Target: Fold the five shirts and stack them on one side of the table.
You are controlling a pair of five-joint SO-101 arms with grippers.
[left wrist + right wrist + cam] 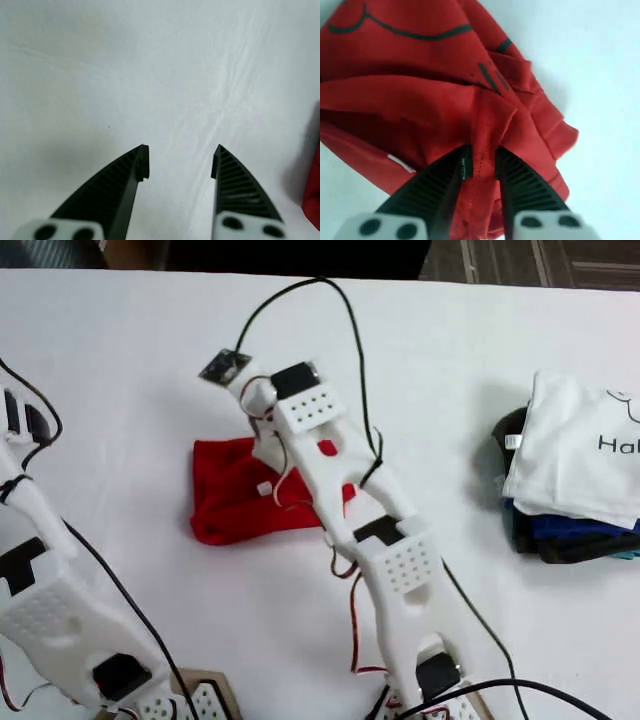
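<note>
A crumpled red shirt (235, 500) lies on the white table (120, 350) left of centre. My right arm (330, 470) stretches over it from the near edge. In the right wrist view my right gripper (481, 161) is shut on a raised fold of the red shirt (445, 85), cloth pinched between the black fingers (457, 167). My left gripper (180, 162) stands open over bare table with nothing between its fingers, and an edge of the red shirt (314, 192) shows off to one side. The left arm (45, 600) sits at the table's left edge.
At the right edge is a stack of folded shirts, a white shirt (580, 455) on top with blue and dark ones (560, 535) under it. Black cables (350, 330) run across the table's far middle and beside both arms.
</note>
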